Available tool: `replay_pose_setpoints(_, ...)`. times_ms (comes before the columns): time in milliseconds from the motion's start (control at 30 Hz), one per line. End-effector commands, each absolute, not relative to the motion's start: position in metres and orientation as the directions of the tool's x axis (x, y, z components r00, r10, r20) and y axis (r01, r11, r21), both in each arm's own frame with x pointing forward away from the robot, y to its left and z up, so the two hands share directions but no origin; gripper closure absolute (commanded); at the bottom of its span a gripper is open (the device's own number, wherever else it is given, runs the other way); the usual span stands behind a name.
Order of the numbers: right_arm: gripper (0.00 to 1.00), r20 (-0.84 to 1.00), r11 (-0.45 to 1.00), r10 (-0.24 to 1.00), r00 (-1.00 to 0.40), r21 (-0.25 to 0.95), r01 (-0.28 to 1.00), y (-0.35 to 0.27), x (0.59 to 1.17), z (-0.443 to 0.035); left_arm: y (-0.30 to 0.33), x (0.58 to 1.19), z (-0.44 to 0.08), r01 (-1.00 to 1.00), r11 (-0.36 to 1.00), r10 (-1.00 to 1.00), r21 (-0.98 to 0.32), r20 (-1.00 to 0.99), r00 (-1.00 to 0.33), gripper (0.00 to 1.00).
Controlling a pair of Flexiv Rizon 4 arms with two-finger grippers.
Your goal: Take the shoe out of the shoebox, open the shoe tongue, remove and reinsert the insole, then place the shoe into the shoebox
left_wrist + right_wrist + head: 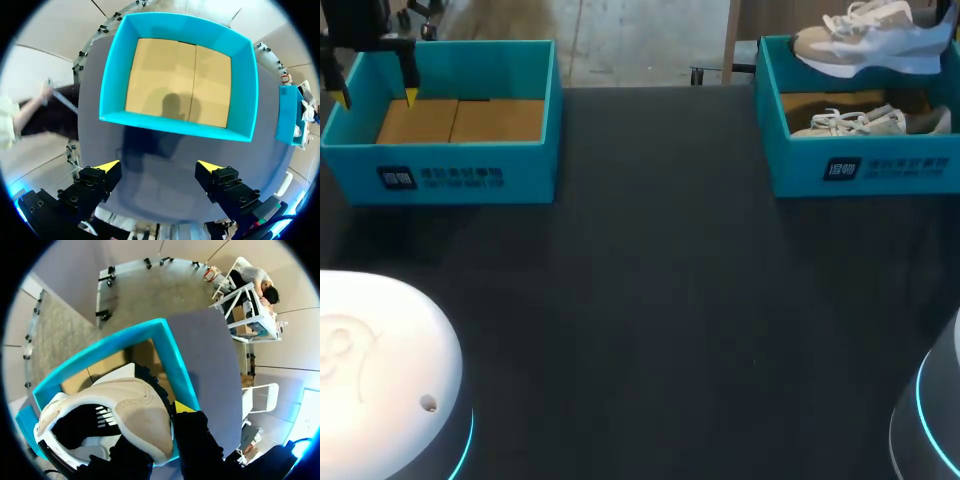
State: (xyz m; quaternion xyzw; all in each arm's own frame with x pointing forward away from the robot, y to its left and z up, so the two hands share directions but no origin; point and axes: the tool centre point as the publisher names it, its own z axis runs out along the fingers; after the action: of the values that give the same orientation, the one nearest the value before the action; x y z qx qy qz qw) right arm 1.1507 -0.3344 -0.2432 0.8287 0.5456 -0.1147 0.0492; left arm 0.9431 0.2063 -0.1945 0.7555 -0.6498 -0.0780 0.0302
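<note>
A beige and white shoe (pixel 875 40) hangs tilted over the teal shoebox (pixel 860 170) at the table's back right. A second shoe (pixel 845 122) lies inside that box. In the right wrist view my right gripper (pixel 165 427) is shut on the held shoe (pixel 125 410) at its heel. One yellow fingertip (pixel 183 407) shows beside the heel and the other is hidden behind the shoe. The box (pixel 172 360) lies below. My left gripper (pixel 377 98) (pixel 159 166) stands open with nothing between its fingers, above the near wall of another teal box (pixel 450 170) (pixel 175 125), which shows only its cardboard floor.
The dark table (pixel 650 300) stretches between the two boxes. My arms' bases stand at the front corners, a white dome (pixel 380 370) on the left and a grey one (pixel 930 420) on the right. The right-hand box (pixel 289 117) shows far off in the left wrist view.
</note>
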Motion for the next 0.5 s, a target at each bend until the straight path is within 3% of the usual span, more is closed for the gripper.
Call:
replay_pose_setpoints(33,1.0,-0.219,-0.392,0.902,0.372,-0.055,0.919,-0.342,1.143,-0.258,0.207,0.942,-0.194,-0.977,-0.153,-0.987,0.146,-0.079,0.143,0.0)
replay_pose_setpoints(500,1.0,-0.232,-0.407,0.895,0.381,-0.071,0.911,-0.346,1.133,-0.288,0.207,0.942,-0.194,-0.977,-0.153,-0.987,0.146,-0.079,0.143,0.0)
